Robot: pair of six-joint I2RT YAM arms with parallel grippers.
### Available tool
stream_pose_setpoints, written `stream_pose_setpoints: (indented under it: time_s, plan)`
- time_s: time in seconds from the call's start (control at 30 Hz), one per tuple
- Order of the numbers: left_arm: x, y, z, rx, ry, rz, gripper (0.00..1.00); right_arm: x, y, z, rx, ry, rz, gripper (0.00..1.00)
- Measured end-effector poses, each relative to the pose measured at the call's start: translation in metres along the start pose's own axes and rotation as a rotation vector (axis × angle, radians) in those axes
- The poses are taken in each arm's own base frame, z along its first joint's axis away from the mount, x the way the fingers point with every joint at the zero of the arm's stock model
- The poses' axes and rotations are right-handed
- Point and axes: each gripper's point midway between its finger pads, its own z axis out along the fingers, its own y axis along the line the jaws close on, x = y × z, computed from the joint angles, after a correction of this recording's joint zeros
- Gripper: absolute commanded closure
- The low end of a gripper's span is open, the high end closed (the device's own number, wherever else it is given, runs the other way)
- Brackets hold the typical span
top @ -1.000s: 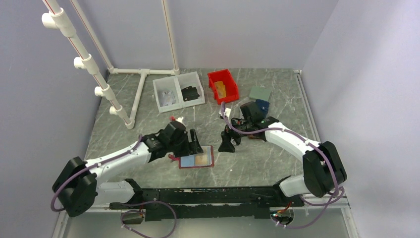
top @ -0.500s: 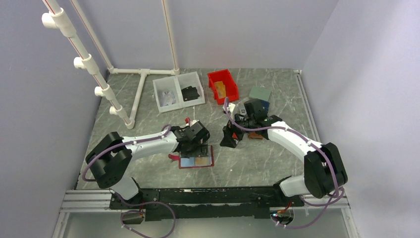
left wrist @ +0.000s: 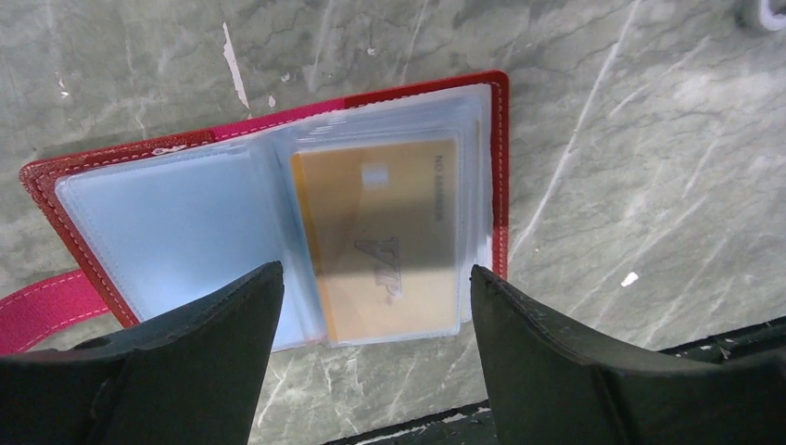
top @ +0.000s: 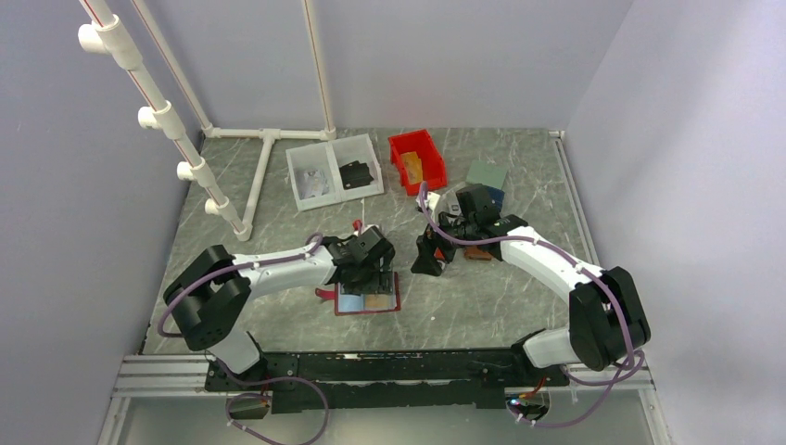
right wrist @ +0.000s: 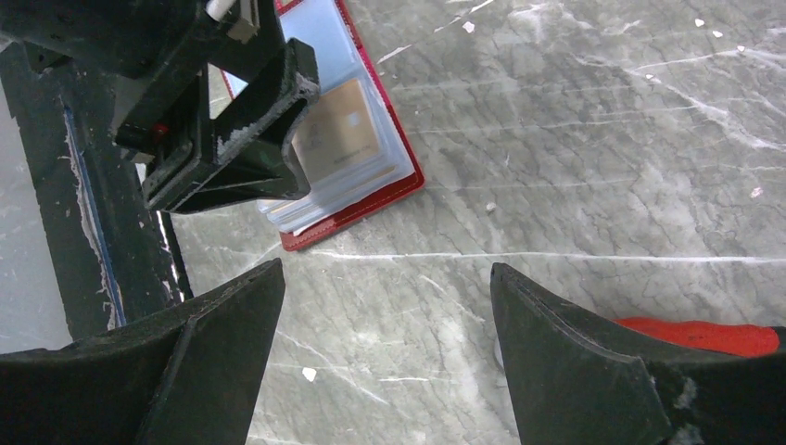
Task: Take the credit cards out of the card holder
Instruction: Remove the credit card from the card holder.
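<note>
Card holder [top: 371,304] [left wrist: 181,222]: a red bi-fold lying open and flat, inside up, on the grey marbled table [top: 482,301], at the near middle in front of the arm bases. Its left half shows a pale blue-grey pocket page. Its right half carries a stack of clear sleeves [right wrist: 389,176]. Its far edge lies under the left claw. A red bin [top: 417,159] and a white two-part tray [top: 334,171] stand well apart from it, toward the far side.
Left gripper [top: 370,280] [left wrist: 373,287]: jaws spread wide and gripping nothing, poised over the open card holder. In its own camera the two fingertips stand one on each side of the right half. Whether the tips touch the sleeves cannot be told.
Right gripper [top: 429,263] [right wrist: 385,273]: jaws wide apart and empty, over bare table to the right of the card holder, near it but apart. Its camera looks across at the holder's right half and the left claw above it.
Credit cards: one tan-orange card [left wrist: 385,246] [right wrist: 348,130] shows, flat inside the top clear sleeve of the right half, its lettering blurred. More sleeve edges show beneath it; whether they hold cards cannot be told.
Strap tab [left wrist: 46,306] [top: 324,294]: pink-red, sticking out from the holder's left edge, flat on the table.
</note>
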Motion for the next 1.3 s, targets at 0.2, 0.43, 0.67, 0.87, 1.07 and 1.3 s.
stream_pose_setpoints:
  time_s: [0.2,0.43,0.67,0.87,1.07,1.3]
  plan:
    - [0.003,0.004,0.009,-0.031,0.022,0.005,0.22,-0.001,0.0,0.0,0.0,-0.001,-0.001,0.16]
    - [0.003,0.003,0.011,-0.04,0.028,0.006,0.28,-0.001,0.0,0.0,0.001,-0.002,-0.002,0.15]
    - [0.002,0.002,0.01,-0.035,0.025,0.0,0.52,-0.001,0.0,0.0,0.0,-0.002,-0.002,0.15]
    - [0.007,0.005,0.004,0.01,0.009,0.01,0.54,0.0,0.001,0.001,-0.011,0.0,0.007,0.16]
    - [0.012,0.009,-0.002,0.154,0.014,-0.044,0.54,0.005,0.005,0.006,-0.046,0.011,0.047,0.16]
    - [0.01,0.008,-0.005,0.345,0.016,-0.125,0.55,0.005,0.011,0.012,-0.087,0.011,0.084,0.26]
